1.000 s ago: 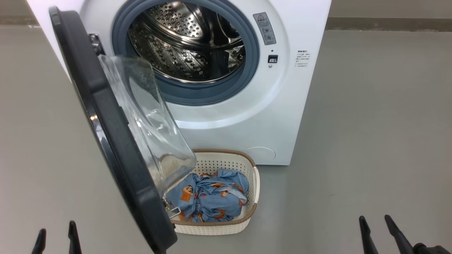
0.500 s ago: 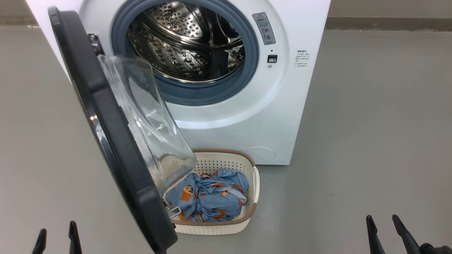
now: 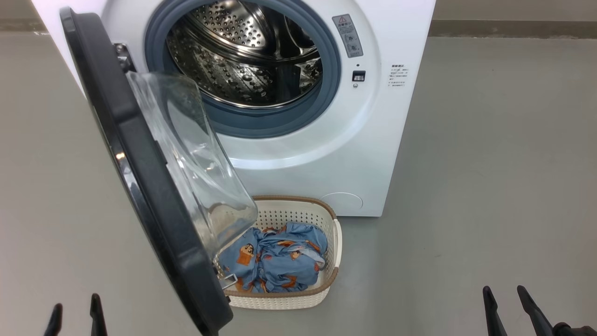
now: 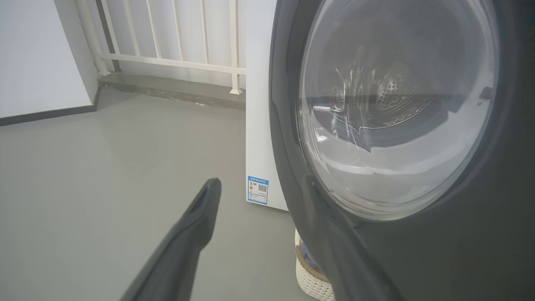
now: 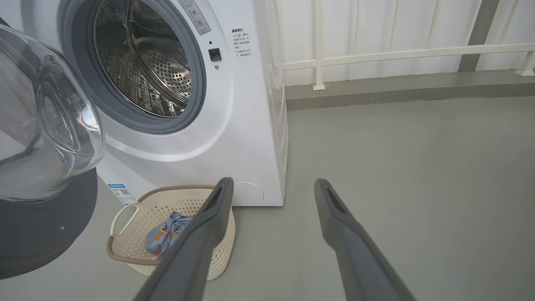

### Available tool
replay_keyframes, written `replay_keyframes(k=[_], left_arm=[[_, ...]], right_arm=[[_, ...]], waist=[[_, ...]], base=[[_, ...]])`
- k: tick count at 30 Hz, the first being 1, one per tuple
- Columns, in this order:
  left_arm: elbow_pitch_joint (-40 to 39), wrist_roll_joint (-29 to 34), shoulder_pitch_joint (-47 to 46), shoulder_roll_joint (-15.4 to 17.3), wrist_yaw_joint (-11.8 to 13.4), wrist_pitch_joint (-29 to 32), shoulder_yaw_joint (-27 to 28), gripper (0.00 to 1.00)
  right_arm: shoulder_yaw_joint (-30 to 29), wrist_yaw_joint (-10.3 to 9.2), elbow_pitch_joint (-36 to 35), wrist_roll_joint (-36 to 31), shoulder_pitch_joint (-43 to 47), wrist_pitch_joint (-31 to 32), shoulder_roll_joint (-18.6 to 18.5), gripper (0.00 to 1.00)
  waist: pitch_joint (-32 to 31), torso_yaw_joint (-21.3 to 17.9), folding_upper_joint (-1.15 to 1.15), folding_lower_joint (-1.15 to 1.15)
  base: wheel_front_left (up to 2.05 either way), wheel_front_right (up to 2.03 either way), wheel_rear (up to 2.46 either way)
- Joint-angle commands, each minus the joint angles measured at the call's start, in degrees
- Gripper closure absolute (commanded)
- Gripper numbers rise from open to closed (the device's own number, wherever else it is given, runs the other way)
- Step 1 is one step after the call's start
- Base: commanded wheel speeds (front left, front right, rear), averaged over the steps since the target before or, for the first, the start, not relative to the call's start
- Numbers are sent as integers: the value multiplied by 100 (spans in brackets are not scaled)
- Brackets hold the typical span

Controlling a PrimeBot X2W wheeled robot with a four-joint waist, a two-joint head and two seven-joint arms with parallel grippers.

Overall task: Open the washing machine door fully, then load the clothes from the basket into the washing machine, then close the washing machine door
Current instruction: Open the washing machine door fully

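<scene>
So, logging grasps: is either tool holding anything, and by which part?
Nothing is held. The left tool and right tool are both open and empty; the clothes lie in the basket.

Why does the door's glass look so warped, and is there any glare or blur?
Head view: soft even light, sharp; the curved glass of the washing machine door bends the basket behind it. Left wrist view: that glass shows a warped drum image. Right wrist view: bright glints on the drum, wide lens slanting the railing.
</scene>
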Motion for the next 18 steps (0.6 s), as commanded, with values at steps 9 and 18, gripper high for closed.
replay_keyframes(k=[9,18], left_arm=[[-143,33,-132,96,17,-37,199,100],[-104,-24,-144,96,55,-37,209,100]], right_arm=[[141,10,-104,-68,-142,-69,-30,0],[166,10,-100,-72,-139,-69,-15,0]], waist=[[4,17,0,0],[26,50,0,0]], base=[[0,0,0],[0,0,0]])
